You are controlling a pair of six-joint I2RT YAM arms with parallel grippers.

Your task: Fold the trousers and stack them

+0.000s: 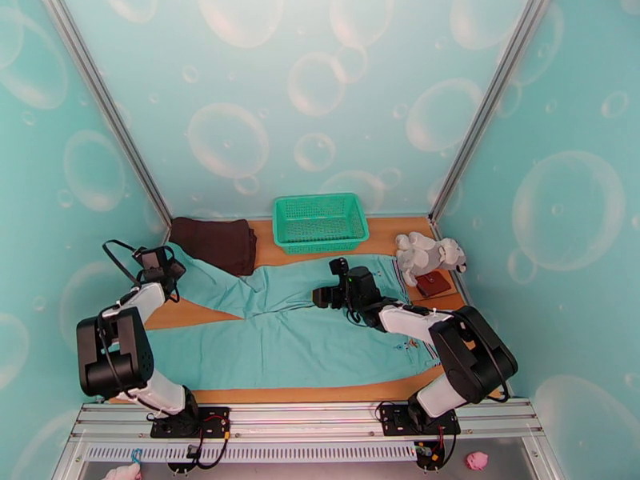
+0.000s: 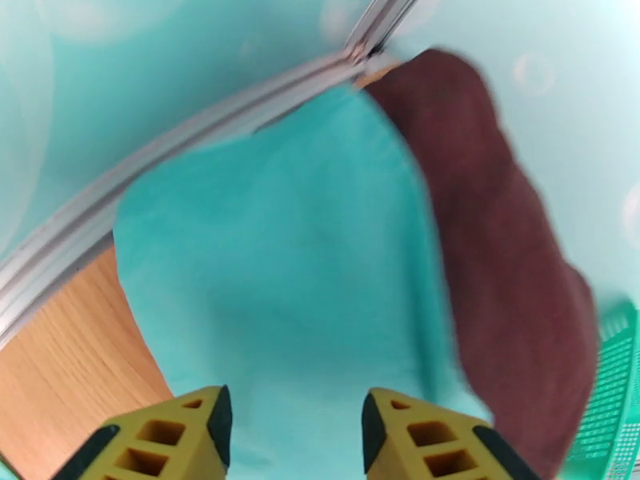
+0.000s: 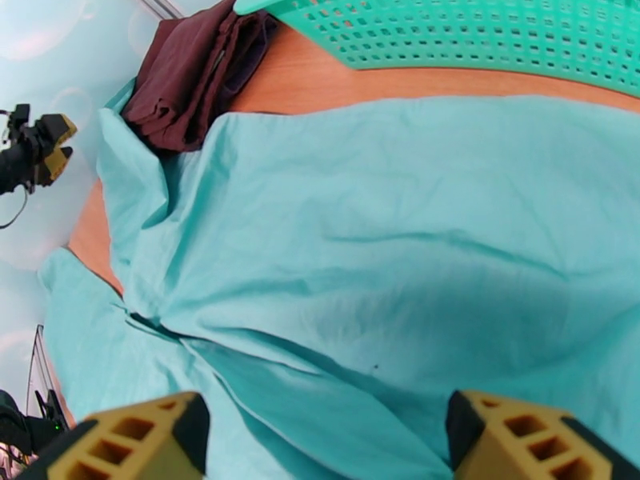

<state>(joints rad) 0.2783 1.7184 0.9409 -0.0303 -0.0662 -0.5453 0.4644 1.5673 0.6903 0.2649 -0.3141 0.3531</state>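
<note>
The light teal trousers (image 1: pixel 280 330) lie spread flat across the wooden table (image 1: pixel 186 314), with the waistband at the right and both legs running left. My left gripper (image 1: pixel 164 266) hovers over the end of the far leg, close to the left wall. In the left wrist view its yellow fingers (image 2: pixel 196 430) stand apart over the teal cloth (image 2: pixel 296 258) with nothing between them, so the left gripper (image 2: pixel 296 418) is open. My right gripper (image 1: pixel 324 296) hangs over the middle of the trousers (image 3: pixel 384 234). It (image 3: pixel 324 430) is wide open and holds nothing.
A folded dark brown garment (image 1: pixel 214 242) lies at the back left, overlapping the far leg's end. A green basket (image 1: pixel 320 222) stands at the back centre. At the back right sit a grey plush toy (image 1: pixel 428 254) and a small brown item (image 1: pixel 433 284). Walls close in on three sides.
</note>
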